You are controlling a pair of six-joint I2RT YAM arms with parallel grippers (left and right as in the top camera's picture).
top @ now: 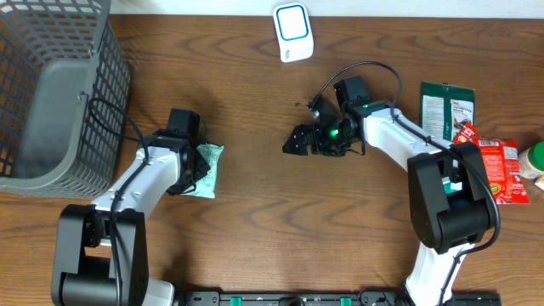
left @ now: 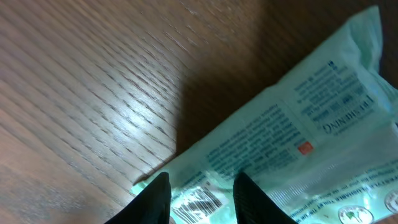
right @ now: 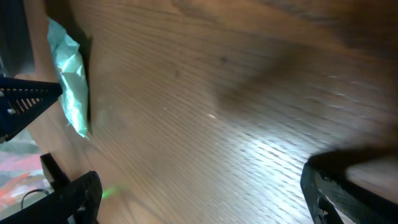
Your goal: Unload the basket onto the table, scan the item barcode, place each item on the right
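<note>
Left, basket (top: 110, 85) with pouch (top: 208, 168) just right; scanner (top: 293, 32) at back centre; 2 packets (top: 448, 109) far right.

- Two robot arms: the left arm (top: 136, 183) and the right arm (top: 395, 134).
- Two grippers, one on each arm: the left gripper (left: 200, 198) and the right gripper (right: 205, 193).
- One grey mesh basket (top: 115, 85).
- One white-and-blue scanner (top: 293, 32).
- Three packets: one mint-green packet (top: 210, 166), one dark green packet (top: 448, 109) and one red packet (top: 501, 170).
- One round object (top: 537, 161), cut off by the right edge; I cannot tell what it is.
</note>
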